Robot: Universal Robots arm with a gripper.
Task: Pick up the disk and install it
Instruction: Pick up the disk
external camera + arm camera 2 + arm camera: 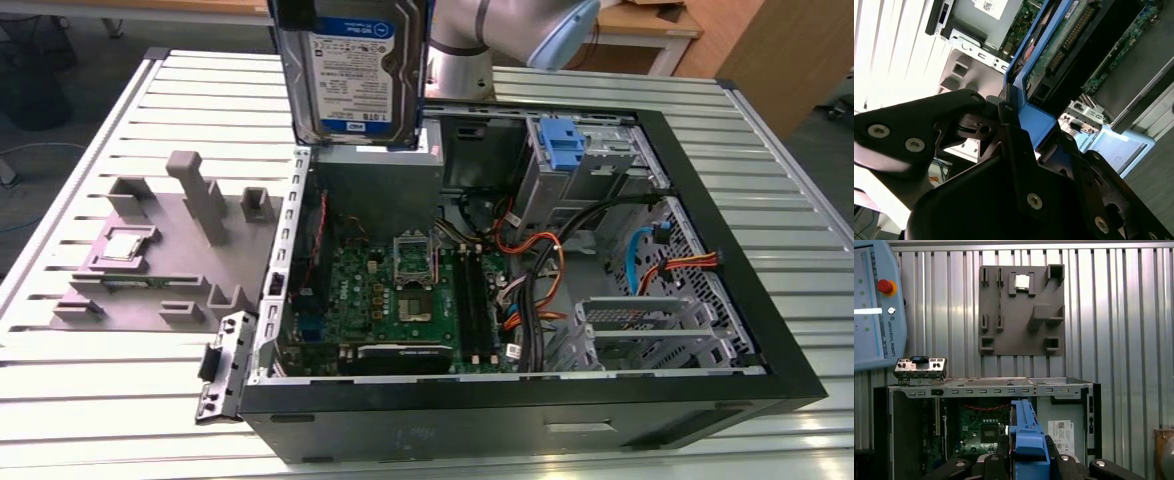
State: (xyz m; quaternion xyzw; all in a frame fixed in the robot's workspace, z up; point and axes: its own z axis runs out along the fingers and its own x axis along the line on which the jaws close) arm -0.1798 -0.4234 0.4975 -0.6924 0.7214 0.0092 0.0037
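While the pincer (1015, 118) clamps the disk (354, 70) by its blue edge rails above the open case (534, 402), the disk looks rigid, fairly heavy and shock-sensitive

We count one disk (350, 70), one robot arm (521, 30), one open computer case (534, 415), one grey holder block (174, 290), one small square chip (123, 245), one loose metal bracket (224, 365) and one slatted metal counter (107, 400). In the first wrist view we also count one handheld control panel (874, 305) with one red button (885, 286).
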